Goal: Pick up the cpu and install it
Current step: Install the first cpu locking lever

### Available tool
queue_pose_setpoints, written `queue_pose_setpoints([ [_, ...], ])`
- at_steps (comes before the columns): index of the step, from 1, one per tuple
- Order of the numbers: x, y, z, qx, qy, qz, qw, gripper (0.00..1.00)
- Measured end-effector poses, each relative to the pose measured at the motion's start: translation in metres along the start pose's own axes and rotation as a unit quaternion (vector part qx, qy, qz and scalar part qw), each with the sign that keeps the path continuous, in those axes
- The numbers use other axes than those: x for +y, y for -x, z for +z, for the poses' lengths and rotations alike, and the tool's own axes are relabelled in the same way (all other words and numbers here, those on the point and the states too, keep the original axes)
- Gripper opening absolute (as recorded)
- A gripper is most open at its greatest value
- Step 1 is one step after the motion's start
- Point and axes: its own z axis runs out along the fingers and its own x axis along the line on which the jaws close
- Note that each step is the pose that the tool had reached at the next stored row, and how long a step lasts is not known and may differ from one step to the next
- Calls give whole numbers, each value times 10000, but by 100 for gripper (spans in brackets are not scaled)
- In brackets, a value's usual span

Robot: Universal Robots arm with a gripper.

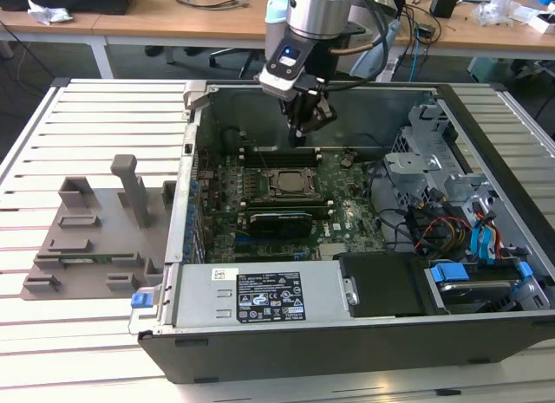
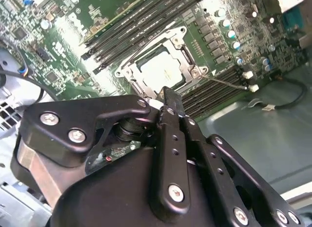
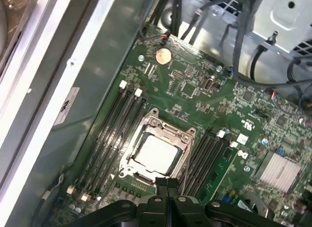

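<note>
The cpu (image 3: 155, 153) is a pale silvery square lying flat inside the metal socket frame (image 3: 187, 137) on the green motherboard (image 3: 195, 90). The second wrist view also shows the cpu (image 2: 161, 71) seated in that frame. In the exterior view the socket (image 1: 290, 183) sits mid-board inside the open computer case (image 1: 347, 342). My gripper (image 1: 299, 136) hangs above the board, just behind the socket toward the case's back wall. Its fingertips (image 3: 167, 184) are pressed together with nothing between them. The gripper (image 2: 170, 101) is clear of the cpu.
Black memory slots (image 3: 114, 129) flank the socket on both sides. A long black expansion card (image 1: 279, 221) lies in front of the socket. The power supply (image 1: 260, 297), drive cage (image 1: 434, 160) and loose cables (image 1: 434, 225) crowd the case. A grey fixture (image 1: 95, 238) stands on the slatted table.
</note>
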Motion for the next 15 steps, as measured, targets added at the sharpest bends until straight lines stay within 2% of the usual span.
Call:
queue_pose_setpoints([
  [3,0,0,0,-17,10,-229,9997,11],
  [6,0,0,0,-33,20,-460,9989,11],
  [8,0,0,0,-47,29,-652,9979,11],
  [10,0,0,0,-62,37,-852,9963,11],
  [12,0,0,0,-70,42,-963,9953,11],
  [15,0,0,0,-85,51,-1170,9931,11],
])
